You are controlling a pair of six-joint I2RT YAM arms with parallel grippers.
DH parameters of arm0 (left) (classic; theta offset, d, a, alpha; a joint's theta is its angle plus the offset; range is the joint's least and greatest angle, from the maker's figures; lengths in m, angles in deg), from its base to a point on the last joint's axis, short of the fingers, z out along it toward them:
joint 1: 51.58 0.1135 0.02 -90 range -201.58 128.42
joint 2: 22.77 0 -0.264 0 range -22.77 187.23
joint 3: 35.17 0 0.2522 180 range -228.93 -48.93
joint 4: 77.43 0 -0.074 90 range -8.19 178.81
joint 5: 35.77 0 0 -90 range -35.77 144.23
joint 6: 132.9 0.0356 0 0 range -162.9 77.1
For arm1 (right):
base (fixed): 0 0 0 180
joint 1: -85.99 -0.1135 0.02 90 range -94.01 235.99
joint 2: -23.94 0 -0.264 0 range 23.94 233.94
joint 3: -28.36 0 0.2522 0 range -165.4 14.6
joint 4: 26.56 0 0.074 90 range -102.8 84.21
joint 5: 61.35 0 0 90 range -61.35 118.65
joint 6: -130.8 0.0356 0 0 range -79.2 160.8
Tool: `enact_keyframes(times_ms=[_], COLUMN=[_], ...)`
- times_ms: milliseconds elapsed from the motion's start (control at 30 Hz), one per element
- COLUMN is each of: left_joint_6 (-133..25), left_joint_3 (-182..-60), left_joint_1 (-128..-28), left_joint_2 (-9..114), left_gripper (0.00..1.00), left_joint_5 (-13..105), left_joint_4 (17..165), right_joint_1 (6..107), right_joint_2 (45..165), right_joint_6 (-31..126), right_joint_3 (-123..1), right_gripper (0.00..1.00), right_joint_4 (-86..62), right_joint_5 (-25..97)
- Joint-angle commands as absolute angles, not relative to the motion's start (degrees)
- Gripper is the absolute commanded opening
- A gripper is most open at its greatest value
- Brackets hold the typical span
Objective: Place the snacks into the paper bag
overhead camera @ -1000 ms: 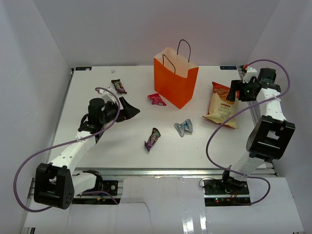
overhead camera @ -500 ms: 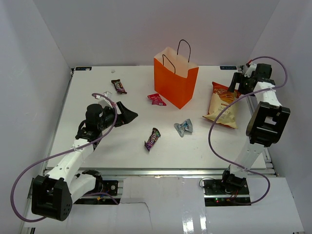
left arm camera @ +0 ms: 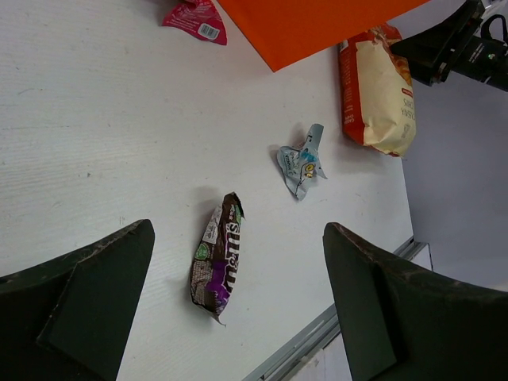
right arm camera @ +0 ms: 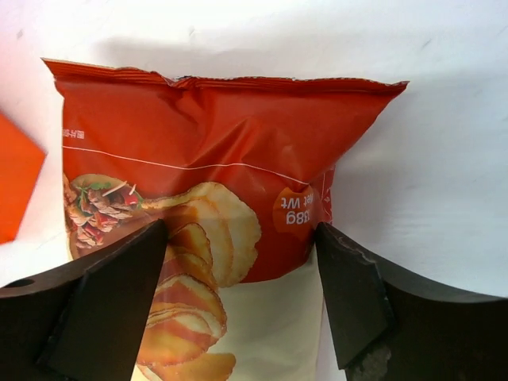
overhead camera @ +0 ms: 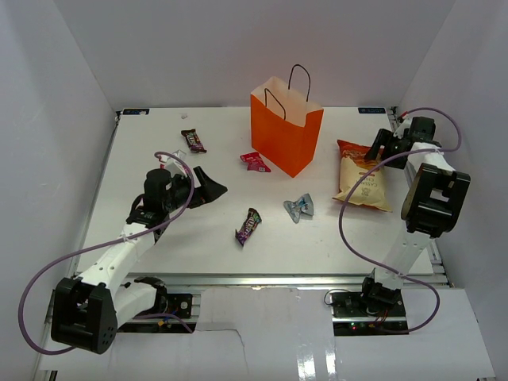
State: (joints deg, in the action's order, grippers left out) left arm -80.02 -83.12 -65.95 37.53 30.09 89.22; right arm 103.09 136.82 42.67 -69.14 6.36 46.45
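The orange paper bag (overhead camera: 286, 131) stands upright at the back middle. The chip bag (overhead camera: 361, 176) lies flat to its right; my right gripper (overhead camera: 379, 147) is open just above its red top end, one finger on each side of the bag (right arm camera: 198, 230). A purple packet (overhead camera: 248, 225) lies at the centre front, between my left gripper's fingers in the left wrist view (left arm camera: 218, 258). My left gripper (overhead camera: 213, 184) is open and empty, well above the table. A silver-blue wrapper (overhead camera: 299, 207), a pink-red wrapper (overhead camera: 255, 161) and a dark brown candy bar (overhead camera: 193, 140) lie on the table.
White walls close in the white table (overhead camera: 159, 238) on the left, back and right. A metal rail (overhead camera: 278, 279) runs along the front edge. Purple cables loop from both arms.
My right gripper has swung down and left onto the top end of the chip bag, and the bag has shifted slightly. My left gripper has moved a little.
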Motion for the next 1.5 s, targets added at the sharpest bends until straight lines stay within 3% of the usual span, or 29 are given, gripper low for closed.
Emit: enact_keyframes(times_ms=[0, 400, 500, 567, 600, 733, 1000, 1267, 1433, 1467], left_joint_6=[-80.2, -80.2, -80.3, -80.4, -80.5, -80.8, -81.3, -81.8, -81.8, -81.8], left_joint_3=[-84.2, -85.0, -85.3, -85.3, -85.3, -85.3, -84.3, -83.9, -85.3, -85.5], left_joint_1=[-66.4, -67.5, -67.9, -68.2, -68.4, -69.1, -70.3, -70.6, -71.6, -71.8], left_joint_2=[36.6, 39.5, 40.1, 40.3, 40.4, 41.0, 39.6, 39.0, 41.2, 41.6], left_gripper=[0.98, 0.98, 0.98, 0.98, 0.98, 0.98, 0.98, 0.98, 0.98, 0.98], left_joint_5=[30.8, 29.9, 29.6, 29.4, 29.4, 29.4, 30.0, 30.8, 30.8, 30.8], left_joint_4=[89.6, 91.3, 91.8, 92.1, 92.4, 92.9, 92.9, 92.5, 92.6, 92.6], right_joint_1=[103.2, 103.0, 103.0, 103.1, 103.2, 103.7, 103.7, 103.7, 103.6, 103.7], right_joint_2=[133.1, 116.5, 113.9, 112.9, 113.1, 118.4, 130.1, 132.8, 133.7, 133.9], right_joint_6=[44.4, 47.0, 45.3, 43.9, 42.6, 41.2, 36.1, 35.0, 35.8, 36.2], right_joint_3=[-63.3, -47.6, -46.6, -47.2, -47.8, -53.3, -64.8, -63.5, -62.1, -61.9], right_gripper=[0.79, 0.77, 0.83, 0.95, 0.99, 0.91, 0.90, 0.93, 1.00, 0.97], right_joint_4=[8.2, 7.3, 8.4, 8.3, 8.3, 9.1, 12.2, 12.5, 12.3, 12.1], right_joint_5=[51.7, 58.7, 58.9, 57.8, 57.1, 58.4, 64.0, 62.7, 62.0, 62.5])
